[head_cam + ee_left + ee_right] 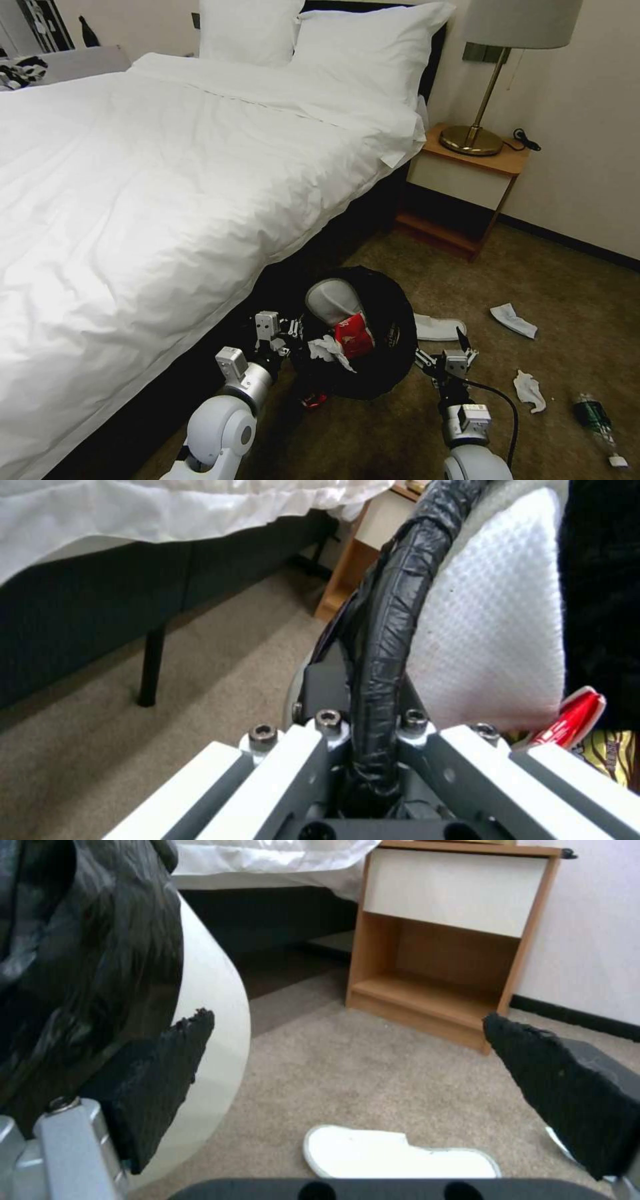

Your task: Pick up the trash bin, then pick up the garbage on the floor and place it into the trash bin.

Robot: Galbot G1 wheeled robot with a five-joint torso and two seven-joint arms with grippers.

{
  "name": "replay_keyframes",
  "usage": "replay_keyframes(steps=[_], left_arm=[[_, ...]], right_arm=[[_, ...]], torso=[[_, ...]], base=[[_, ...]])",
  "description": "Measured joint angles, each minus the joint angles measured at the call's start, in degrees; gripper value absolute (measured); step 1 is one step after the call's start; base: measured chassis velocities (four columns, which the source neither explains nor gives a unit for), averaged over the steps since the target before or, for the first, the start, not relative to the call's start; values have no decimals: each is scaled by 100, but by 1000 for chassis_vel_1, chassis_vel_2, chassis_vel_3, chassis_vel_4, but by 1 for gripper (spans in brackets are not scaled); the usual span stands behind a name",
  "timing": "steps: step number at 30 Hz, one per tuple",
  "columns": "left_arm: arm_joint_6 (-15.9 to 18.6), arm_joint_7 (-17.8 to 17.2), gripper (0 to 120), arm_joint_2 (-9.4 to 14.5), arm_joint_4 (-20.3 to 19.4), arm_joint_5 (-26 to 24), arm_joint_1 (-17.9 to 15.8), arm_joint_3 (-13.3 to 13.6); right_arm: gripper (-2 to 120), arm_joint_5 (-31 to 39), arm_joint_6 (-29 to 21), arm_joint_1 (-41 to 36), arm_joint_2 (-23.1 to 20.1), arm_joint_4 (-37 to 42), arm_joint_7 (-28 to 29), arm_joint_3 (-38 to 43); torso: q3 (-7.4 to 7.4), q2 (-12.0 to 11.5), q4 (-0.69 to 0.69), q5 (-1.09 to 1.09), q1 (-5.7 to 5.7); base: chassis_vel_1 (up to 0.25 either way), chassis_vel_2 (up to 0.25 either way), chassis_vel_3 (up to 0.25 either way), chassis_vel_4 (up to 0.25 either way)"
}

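The trash bin (pixel 373 333) hangs tilted low in the frame's middle, its rim pinched by the left claw (pixel 288 333), so litter could spill while the right claw (pixel 445 357), spread open and empty, hovers above the carpet, short of the white slipper (pixel 437 328).

No text, label, brand, number or sign can be read here. The red snack packet (pixel 353 335) lying in the trash bin (pixel 393 313) carries white markings on its face, but they are too small and blurred to make out as letters. A yellow-and-dark patterned wrapper (pixel 610 752) beside the red packet shows print that cannot be read either. The green plastic bottle (pixel 595 419) on the carpet bears no legible label.
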Motion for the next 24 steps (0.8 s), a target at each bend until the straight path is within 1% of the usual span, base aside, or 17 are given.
replay_keyframes(steps=[3, 4, 5, 7, 8, 9, 10, 11, 12, 14, 15, 16, 17, 18, 20, 23, 24], left_arm=[[-58, -1, 0, -1, 25, -3, -37, 1], [-59, -55, 0, -9, 25, -20, -65, 16], [-59, -55, 0, -9, 25, -20, -65, 16], [24, -253, 0, -45, -16, -58, -141, 18], [24, -253, 0, -45, -16, -58, -141, 18], [104, -364, 0, -62, -61, -66, -169, 9], [104, -364, 0, -62, -61, -66, -169, 9], [231, -588, 0, -72, -140, -80, -216, -8], [231, -588, 0, -72, -140, -80, -216, -8], [579, -988, 0, -64, -320, -175, -276, -20], [579, -988, 0, -64, -320, -175, -276, -20], [723, -1168, 0, -59, -391, -204, -301, -1], [723, -1168, 0, -59, -391, -204, -301, -1], [884, -1389, 0, -55, -498, -236, -355, 37], [1035, -1580, 0, -41, -598, -313, -425, 78], [1145, -1719, 0, -33, -657, -395, -472, 108], [1391, -1953, 0, -9, -753, -573, -566, 121]], right_arm=[[100, 21, -64, -5, -171, -32, 21, -65], [100, 53, -138, 8, -351, -88, 33, -132], [100, 53, -138, 8, -351, -88, 33, -132], [100, 101, -225, 82, -739, -239, 34, -284], [100, 101, -225, 82, -739, -239, 34, -284], [100, 116, -239, 123, -956, -326, 24, -356], [100, 116, -239, 123, -956, -326, 24, -356], [100, 156, -246, 181, -1287, -446, 3, -448], [100, 156, -246, 181, -1287, -446, 3, -448], [100, 286, -268, 270, -1889, -608, -23, -616], [100, 286, -268, 270, -1889, -608, -23, -616], [100, 329, -277, 298, -2068, -643, -39, -680], [100, 329, -277, 298, -2068, -643, -39, -680], [100, 351, -280, 333, -2285, -689, -75, -808], [100, 313, -271, 384, -2483, -755, -128, -964], [100, 266, -255, 411, -2573, -792, -171, -1059], [100, 169, -224, 486, -2711, -871, -257, -1229]], torso=[[0, 0, -1, 0, 0], [0, -1, -1, 1, 0], [0, -1, -1, 1, 0], [0, -1, -1, 1, 0], [0, -1, -1, 1, 0], [0, -1, -1, 2, 0], [0, -1, -1, 2, 0], [0, -1, -1, 1, 0], [0, -1, -1, 1, 0], [0, -1, 0, 0, 0], [0, -1, 0, 0, 0], [0, -1, 0, 0, 0], [0, -1, 0, 0, 0], [0, -1, -1, 1, 0], [0, -1, 0, 0, 0], [0, -1, 0, 0, 0], [0, -1, -2, 1, 0]], base=[[0, 0, 0, 0], [0, 0, 0, 0], [0, 0, 0, 0], [0, 0, 0, 0], [0, 0, 0, 0], [0, 0, 0, 0], [0, 0, 0, 0], [0, 0, 0, 0], [0, 0, 0, 0], [0, 0, 0, 0], [0, 0, 0, 0], [0, 0, 0, 0], [0, 0, 0, 0], [0, 0, 0, 0], [0, 0, 0, 0], [0, 0, 0, 0], [0, 0, 0, 0]])
